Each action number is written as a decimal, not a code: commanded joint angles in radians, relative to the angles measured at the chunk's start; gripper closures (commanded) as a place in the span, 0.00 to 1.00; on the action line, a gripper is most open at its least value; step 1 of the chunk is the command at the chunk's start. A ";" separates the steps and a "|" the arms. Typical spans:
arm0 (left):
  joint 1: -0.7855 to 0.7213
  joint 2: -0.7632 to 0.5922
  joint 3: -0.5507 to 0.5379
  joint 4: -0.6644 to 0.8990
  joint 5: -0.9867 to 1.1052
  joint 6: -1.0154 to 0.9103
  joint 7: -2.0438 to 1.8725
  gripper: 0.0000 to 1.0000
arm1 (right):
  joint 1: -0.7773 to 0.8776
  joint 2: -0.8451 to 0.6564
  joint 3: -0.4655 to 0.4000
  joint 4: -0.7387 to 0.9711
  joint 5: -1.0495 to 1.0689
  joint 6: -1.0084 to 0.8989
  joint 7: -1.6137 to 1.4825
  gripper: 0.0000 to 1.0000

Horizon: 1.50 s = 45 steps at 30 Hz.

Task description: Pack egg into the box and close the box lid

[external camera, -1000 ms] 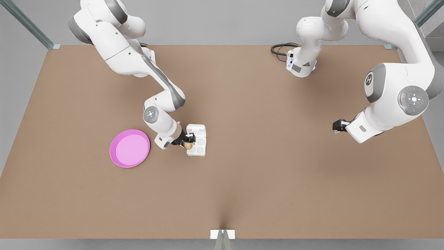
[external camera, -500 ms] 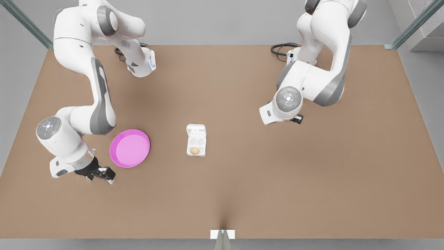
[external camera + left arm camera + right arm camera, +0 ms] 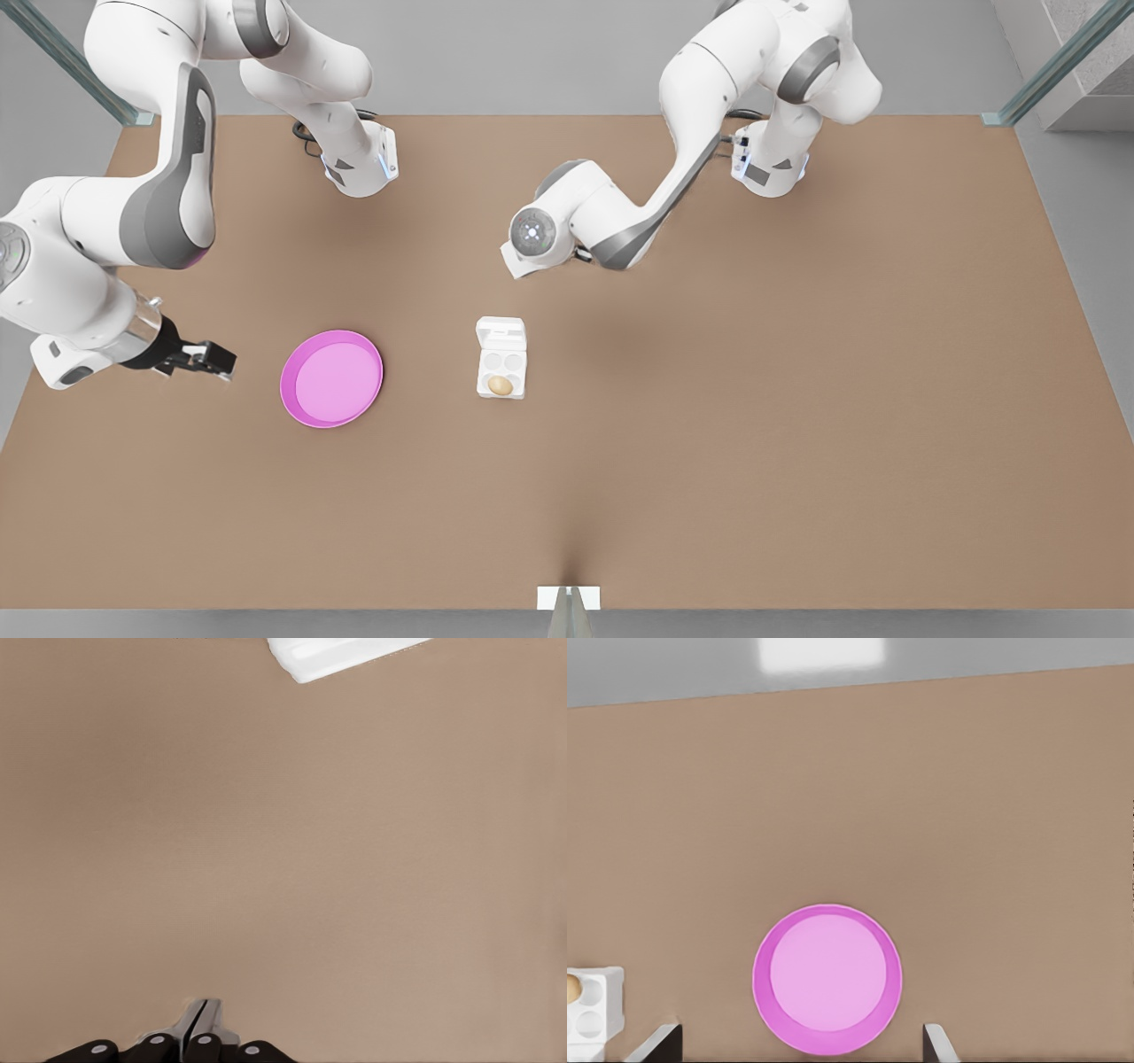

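Note:
The white box (image 3: 502, 359) lies mid-table with its lid (image 3: 500, 332) open, hinged back on the far side. The tan egg (image 3: 500, 385) sits in the near cup on the front view's right side. My right gripper (image 3: 208, 361) hangs open at the front view's far left, beyond the pink plate; its wrist view shows the box (image 3: 594, 1014) and the egg (image 3: 571, 988) at the edge. My left gripper (image 3: 197, 1014) is shut on nothing, under the wrist hovering behind the box. A white corner of the box (image 3: 341, 654) shows in its view.
A round pink plate (image 3: 331, 378) lies between the right gripper and the box, also in the right wrist view as the plate (image 3: 827, 979). Both arm bases and black cables stand along the table's far edge. A white marker (image 3: 568, 597) sits at the near edge.
The right gripper let the egg go into the box cup and pulled away past the plate to the front view's left. The left arm swung in from the front view's right to behind the box.

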 commanded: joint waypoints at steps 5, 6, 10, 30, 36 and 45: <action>-0.055 0.138 0.004 0.000 -0.078 0.542 -0.614 0.79 | 0.012 0.000 0.001 0.002 -0.010 -0.057 -0.110 0.00; -0.049 0.164 0.005 0.001 -0.044 0.586 -0.611 0.79 | 0.009 0.003 -0.004 0.005 -0.008 -0.042 -0.109 0.00; -0.048 0.204 0.053 0.003 -0.043 0.668 -0.575 0.79 | 0.026 0.032 0.001 0.000 0.004 -0.007 -0.110 0.00; -0.022 0.231 0.116 0.046 -0.046 0.706 -0.543 0.79 | 0.022 0.033 0.001 0.000 0.001 -0.007 -0.109 0.00; 0.125 0.141 0.200 0.182 -0.053 0.287 -0.490 0.00 | 0.015 0.033 0.001 0.000 -0.002 -0.008 -0.118 0.00; 0.663 -0.379 0.194 0.061 0.312 -0.219 0.733 0.00 | -0.011 0.054 0.001 0.000 0.006 -0.010 -0.110 0.00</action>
